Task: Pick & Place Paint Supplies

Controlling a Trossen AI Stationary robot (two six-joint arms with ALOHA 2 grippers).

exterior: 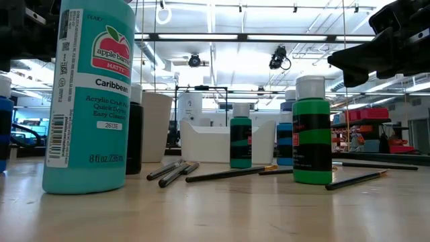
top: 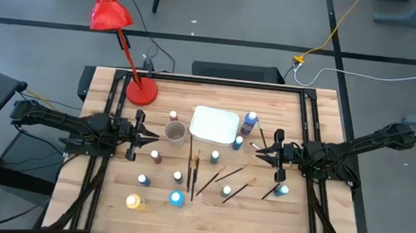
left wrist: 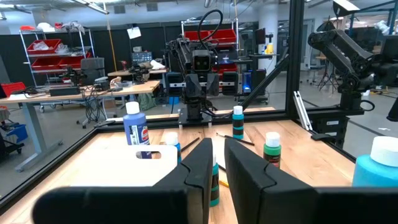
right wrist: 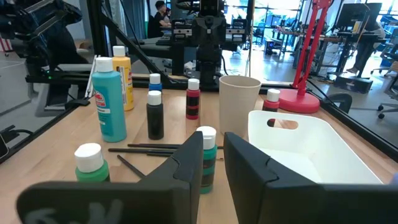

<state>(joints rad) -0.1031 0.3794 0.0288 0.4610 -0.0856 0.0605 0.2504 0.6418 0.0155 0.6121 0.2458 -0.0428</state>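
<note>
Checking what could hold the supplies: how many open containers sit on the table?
2: a white bin mid-table, and a beige cup just left of it. None seems hidden.

In the low view the teal bottle (exterior: 87, 94) was cut off at the top edge, its cap out of frame; a blue bottle (exterior: 5, 128) was cut by the left edge; the white bin (exterior: 208, 141) stood partly hidden behind a green bottle (exterior: 240, 142). In the high view the bottle labels were too small to read. In the left wrist view a pale blue bottle (left wrist: 378, 168) was cut by the right edge.
</note>
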